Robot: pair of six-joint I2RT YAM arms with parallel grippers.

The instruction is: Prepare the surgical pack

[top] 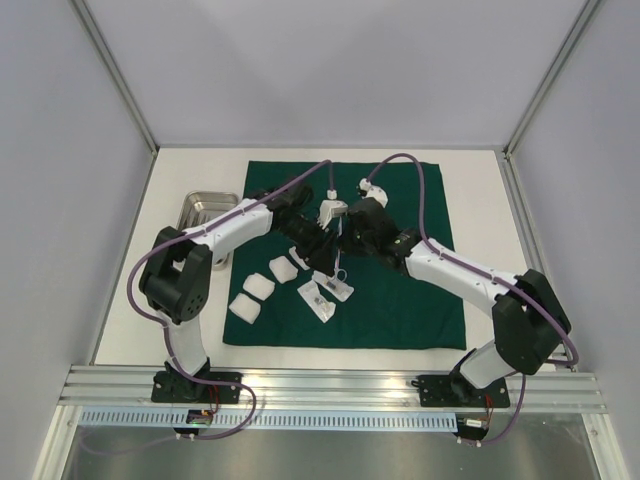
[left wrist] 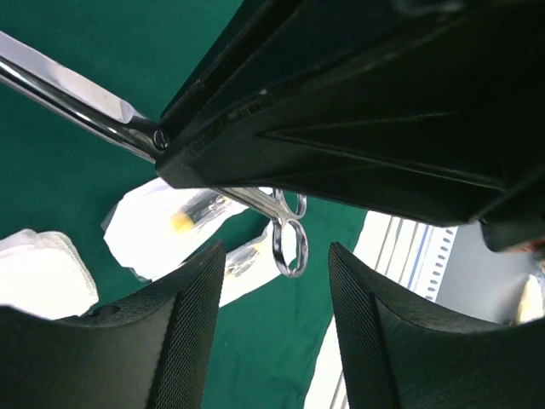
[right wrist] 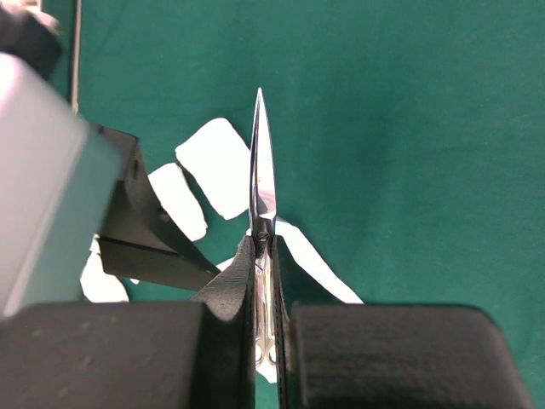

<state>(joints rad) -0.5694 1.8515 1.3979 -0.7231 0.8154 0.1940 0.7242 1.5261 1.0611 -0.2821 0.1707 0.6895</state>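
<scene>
While our right pincer is clamped tight on a pair of surgical scissors, gripping them at the pivot with the closed blades pointing away from the wrist, our left pincer is spread wide and has hold of nothing. Its two textured fingers stand either side of the scissors' rings, with a gap on each side. We have both pincers above the middle of the dark green cloth, which lies flat on the white tabletop. Several white gauze squares lie in a row on the cloth towards 8 o'clock. White sealed packets lie near its centre, below the pincers. We see the steel tray on the tabletop, just beside the cloth's edge at 10 o'clock.
</scene>
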